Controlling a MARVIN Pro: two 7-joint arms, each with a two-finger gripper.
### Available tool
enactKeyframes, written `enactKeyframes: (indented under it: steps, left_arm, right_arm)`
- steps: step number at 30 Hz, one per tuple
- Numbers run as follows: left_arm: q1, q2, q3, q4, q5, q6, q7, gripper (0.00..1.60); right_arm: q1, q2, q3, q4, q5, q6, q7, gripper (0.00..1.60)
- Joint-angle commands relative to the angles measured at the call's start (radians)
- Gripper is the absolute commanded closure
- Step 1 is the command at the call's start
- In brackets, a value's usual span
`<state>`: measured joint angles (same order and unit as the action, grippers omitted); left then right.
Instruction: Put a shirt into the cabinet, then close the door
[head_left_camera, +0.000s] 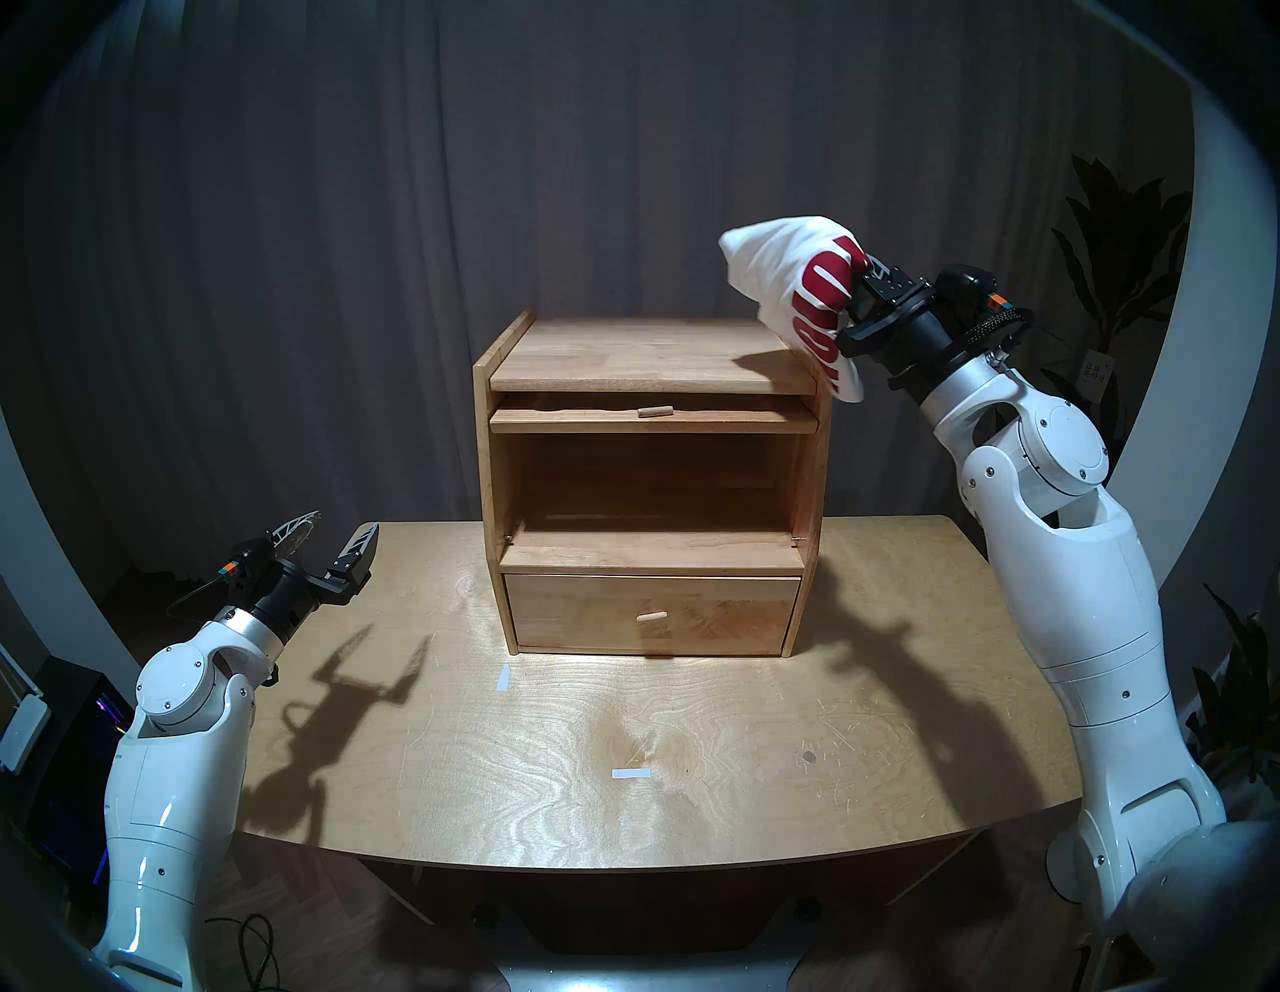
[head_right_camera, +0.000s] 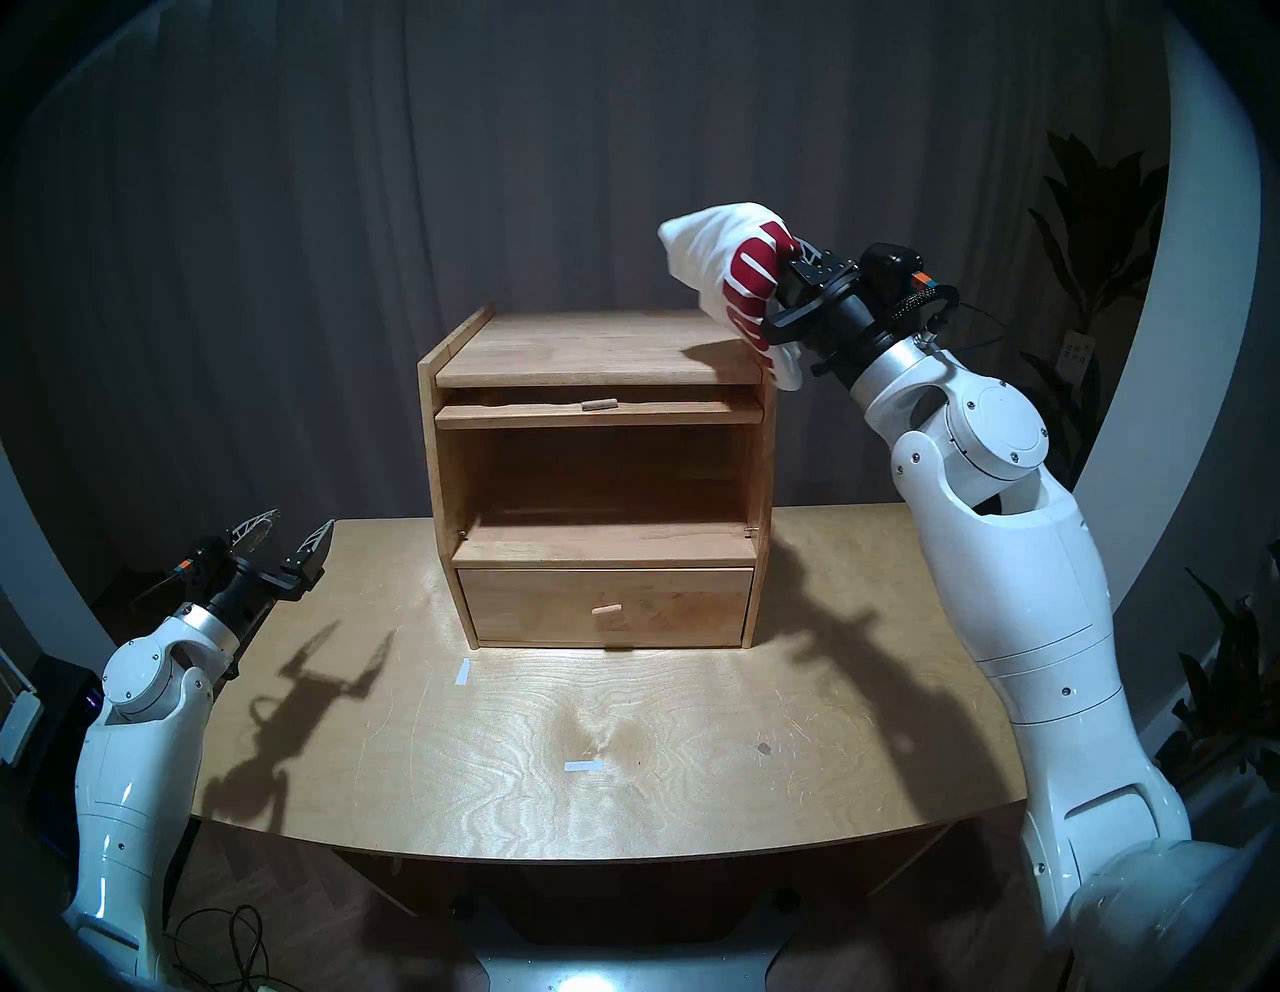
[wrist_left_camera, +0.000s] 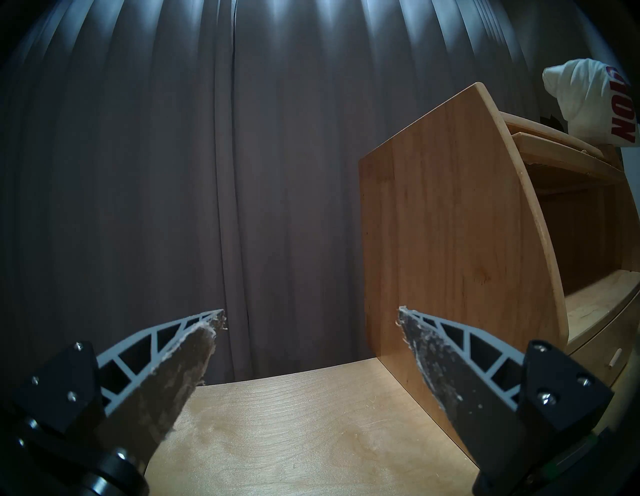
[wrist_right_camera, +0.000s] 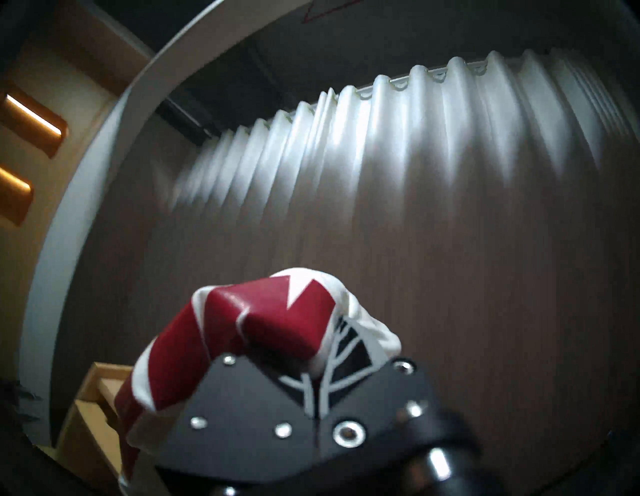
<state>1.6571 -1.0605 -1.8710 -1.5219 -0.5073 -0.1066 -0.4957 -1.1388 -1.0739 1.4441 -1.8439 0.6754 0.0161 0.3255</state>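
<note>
Shirt held high beside open cabinet

The right gripper (head_left_camera: 855, 291) pinches the bunched shirt (head_left_camera: 789, 291) above the cabinet (head_left_camera: 651, 485) top's right edge — the left gripper (head_left_camera: 329, 547) hovers spread, empty, over the table (head_left_camera: 623, 762).

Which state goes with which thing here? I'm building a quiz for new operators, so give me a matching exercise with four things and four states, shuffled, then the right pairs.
Things:
1. shirt
2. left gripper
3. door
4. drawer

States:
A. open and empty, off the cabinet's left side
B. pushed in, peg handle facing out
C. bunched, held up by the right gripper at the cabinet's top right corner
D. raised flat under the top board, compartment open

Pairs: 1-C, 2-A, 3-D, 4-B
</note>
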Motion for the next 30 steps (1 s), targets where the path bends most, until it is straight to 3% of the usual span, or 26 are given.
enactKeyframes:
  steps: [1,5,9,30]
  left_arm:
    - [-0.013,0.005,-0.002,-0.014,-0.001,-0.004,-0.001,0.0]
    - [-0.012,0.004,-0.002,-0.013,-0.001,-0.004,-0.001,0.0]
    - [-0.011,0.004,-0.002,-0.012,-0.001,-0.003,-0.001,0.0]
    - [-0.012,0.004,-0.001,-0.01,-0.001,-0.004,-0.001,0.0]
  right_arm:
    - [-0.044,-0.114,-0.03,-0.116,0.12,-0.025,0.009,1.6]
    - [-0.138,-0.131,-0.064,-0.178,0.17,-0.015,-0.003,1.6]
    - [-0.18,-0.136,-0.104,-0.197,0.198,-0.014,-0.01,1.6]
    - [-0.464,-0.096,-0.221,-0.27,0.238,-0.023,-0.195,1.6]
